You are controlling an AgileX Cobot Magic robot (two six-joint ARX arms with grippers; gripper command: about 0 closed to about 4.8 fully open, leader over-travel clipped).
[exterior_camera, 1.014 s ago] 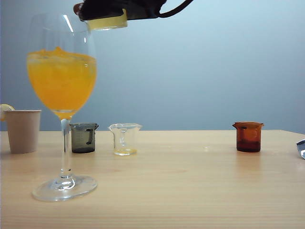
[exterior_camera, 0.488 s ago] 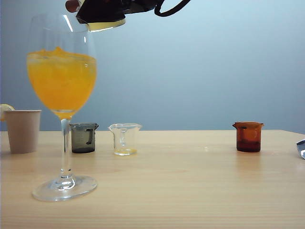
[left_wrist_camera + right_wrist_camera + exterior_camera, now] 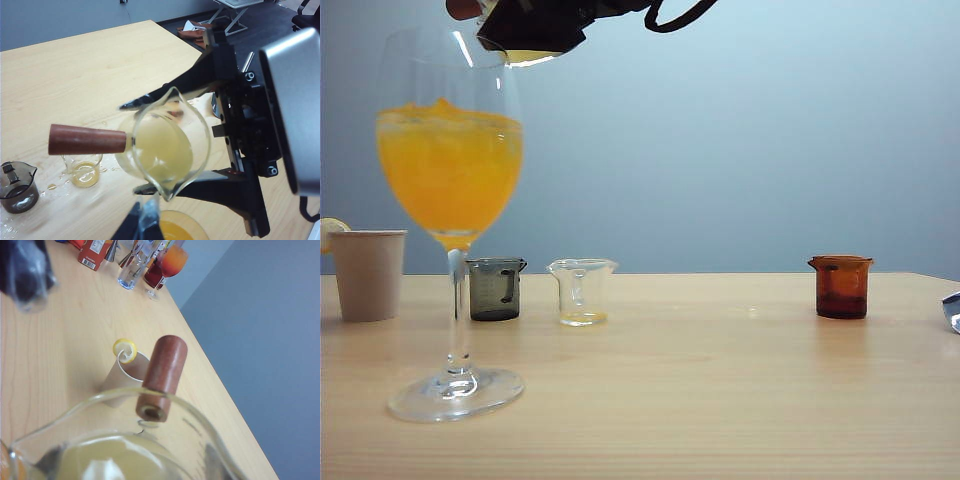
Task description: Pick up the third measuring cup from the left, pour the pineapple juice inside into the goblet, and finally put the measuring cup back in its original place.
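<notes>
The right gripper [image 3: 535,25] sits at the upper left of the outside picture, just above the rim of the tall clear stemmed goblet [image 3: 450,190]. Its black jaws squeeze the small clear measuring cup with the wooden handle [image 3: 165,145]. Since a second ago the cup has tipped further over, its spout pointing down at the glass. I think the pour is just starting, though no stream shows yet.

The pale yellow pineapple juice [image 3: 162,150] sits low in the tipped cup. The goblet is already more than half full of cloudy orange drink.

On the table stand a beige paper cup [image 3: 368,273], a small grey cup [image 3: 495,288], a small clear cup [image 3: 582,290] with a little yellow liquid, and an amber-brown cup [image 3: 841,286].

The left gripper [image 3: 142,227] is a blur at the bottom edge of its own picture. It is closed.
</notes>
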